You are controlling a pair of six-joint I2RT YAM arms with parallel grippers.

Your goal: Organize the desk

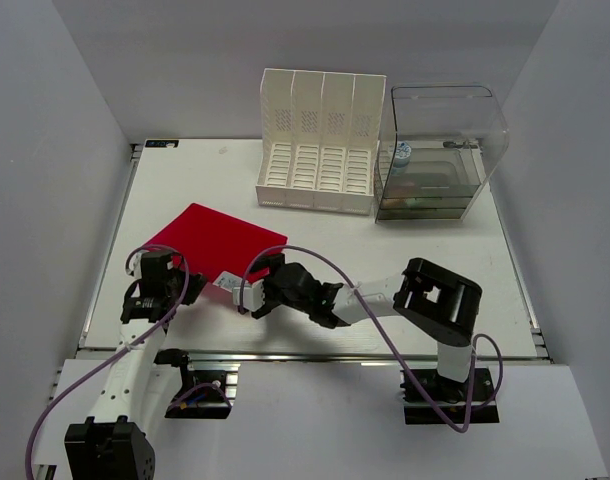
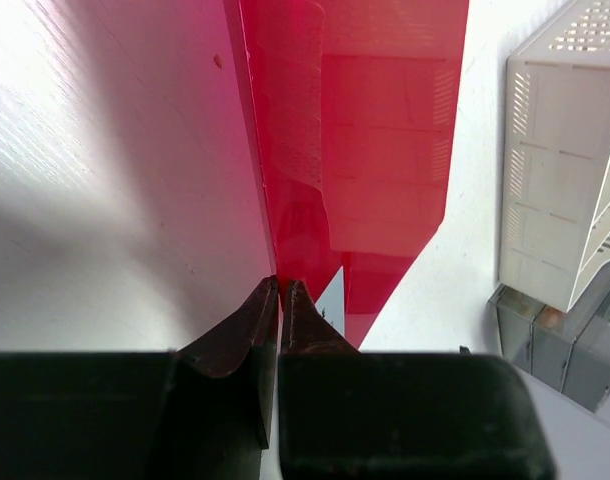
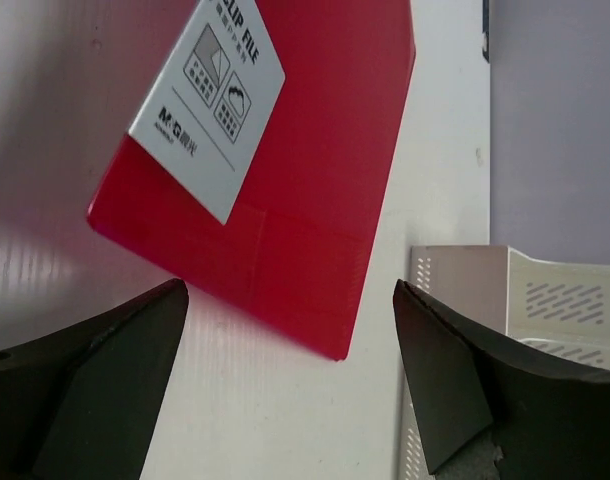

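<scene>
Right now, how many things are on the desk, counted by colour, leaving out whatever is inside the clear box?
Red: 1, the clip file
White: 1, the four-slot file rack
Clear: 1, the plastic box
Total on the desk: 3

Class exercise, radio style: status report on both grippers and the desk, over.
Left gripper shut on edge of red clip file. Right gripper wide open at its corner. Desk not yet organized. Nothing between file and white file rack.

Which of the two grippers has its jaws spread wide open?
The right gripper, jaws wide apart over the red folder; the left gripper is pinched shut on that folder's edge.
</scene>
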